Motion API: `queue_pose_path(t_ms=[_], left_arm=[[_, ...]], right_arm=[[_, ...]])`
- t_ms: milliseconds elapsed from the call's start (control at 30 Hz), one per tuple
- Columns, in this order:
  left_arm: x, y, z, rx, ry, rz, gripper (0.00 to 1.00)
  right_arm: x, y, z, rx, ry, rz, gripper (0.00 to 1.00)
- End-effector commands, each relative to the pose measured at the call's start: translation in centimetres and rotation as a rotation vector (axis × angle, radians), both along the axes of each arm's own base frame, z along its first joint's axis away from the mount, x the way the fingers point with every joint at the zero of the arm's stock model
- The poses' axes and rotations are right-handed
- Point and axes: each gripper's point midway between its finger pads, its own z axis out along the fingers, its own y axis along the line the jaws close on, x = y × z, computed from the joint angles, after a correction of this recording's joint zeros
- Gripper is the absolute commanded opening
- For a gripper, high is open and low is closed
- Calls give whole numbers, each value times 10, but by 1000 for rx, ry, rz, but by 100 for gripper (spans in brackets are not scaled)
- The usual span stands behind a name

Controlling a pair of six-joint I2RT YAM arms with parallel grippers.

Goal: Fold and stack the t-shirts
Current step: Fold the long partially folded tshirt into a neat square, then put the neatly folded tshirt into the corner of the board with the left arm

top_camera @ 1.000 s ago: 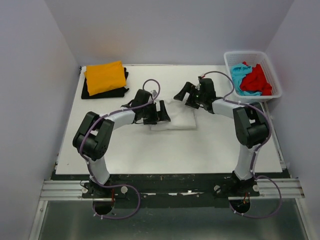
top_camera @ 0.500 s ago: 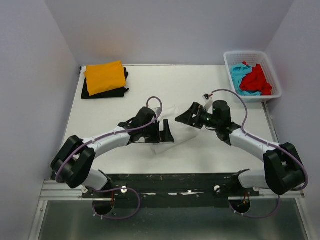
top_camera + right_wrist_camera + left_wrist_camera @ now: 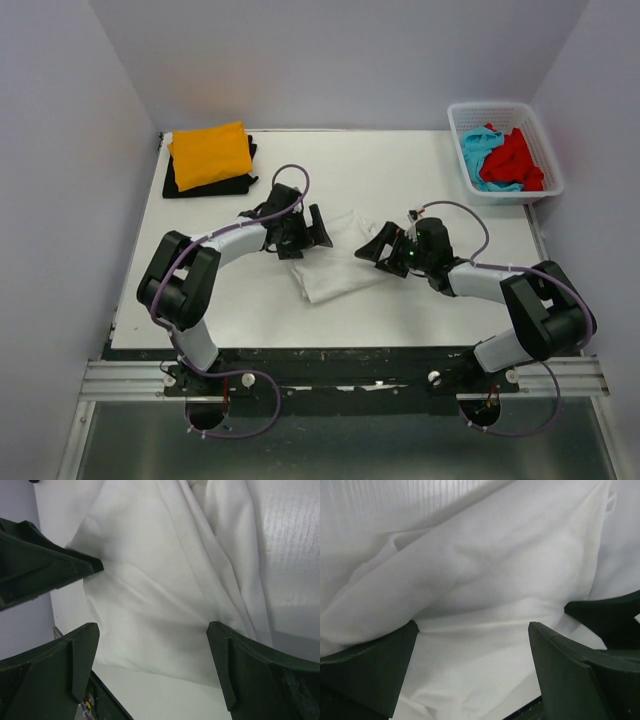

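The white t-shirt (image 3: 333, 266) lies rumpled and skewed on the middle of the table. My left gripper (image 3: 309, 231) is open at its far left edge, with white cloth (image 3: 485, 580) between and beyond its fingers (image 3: 370, 672). My right gripper (image 3: 378, 248) is open at its right edge, its jaws standing wide apart over the cloth (image 3: 150, 595), holding nothing. The orange t-shirt (image 3: 210, 153) lies folded on the black one (image 3: 225, 185) at the back left. The red (image 3: 520, 160) and turquoise (image 3: 480, 160) shirts are in the basket.
The white lattice basket (image 3: 505, 108) stands at the back right, beside the right wall. The folded stack sits at the table's back left corner. The left gripper's finger (image 3: 35, 565) shows in the right wrist view, close to the right gripper.
The white shirt went from a neat rectangle to a skewed, rumpled shape nearer the front. Both arms swung forward and then the left one back; both grippers now sit low at the shirt's edges.
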Motion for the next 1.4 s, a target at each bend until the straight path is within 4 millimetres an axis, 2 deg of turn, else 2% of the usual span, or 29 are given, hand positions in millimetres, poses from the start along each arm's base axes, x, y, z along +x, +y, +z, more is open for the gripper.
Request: queue_pose_path(t_ms=[0, 100, 233, 333, 400, 500, 567, 667, 833, 1000, 1167, 1233, 1367], left_arm=[[3, 16, -32, 52, 91, 57, 98], [9, 13, -21, 40, 66, 46, 99], [9, 1, 22, -7, -50, -12, 99], [2, 11, 47, 41, -122, 25, 98], [-6, 24, 49, 53, -118, 90, 98], [-16, 57, 31, 133, -54, 223, 99], [-21, 66, 19, 163, -18, 269, 99], [-25, 59, 5, 132, 35, 273, 99], [-28, 37, -13, 69, 122, 245, 97], [-38, 12, -26, 72, 169, 200, 78], [-43, -1, -41, 138, 199, 178, 46], [-39, 2, -45, 210, 198, 189, 28], [-25, 31, -45, 455, 148, 239, 0]], right_arm=[[-7, -28, -36, -128, 49, -101, 100], [-13, -29, -33, -130, 48, -88, 100], [-16, -21, -5, -62, -11, -55, 100], [-17, -28, 15, -78, -71, -71, 100], [-12, -46, 22, -162, -93, -139, 100], [-9, -78, 33, -270, -92, -285, 100], [-9, -93, 41, -277, -111, -378, 100], [-10, -103, 54, -249, -155, -448, 100], [-12, -117, 60, -269, -184, -508, 100], [-11, -117, 57, -281, -174, -509, 100], [-11, -118, 54, -292, -165, -505, 100], [-11, -117, 53, -295, -163, -501, 100], [-13, -117, 54, -293, -169, -491, 100]])
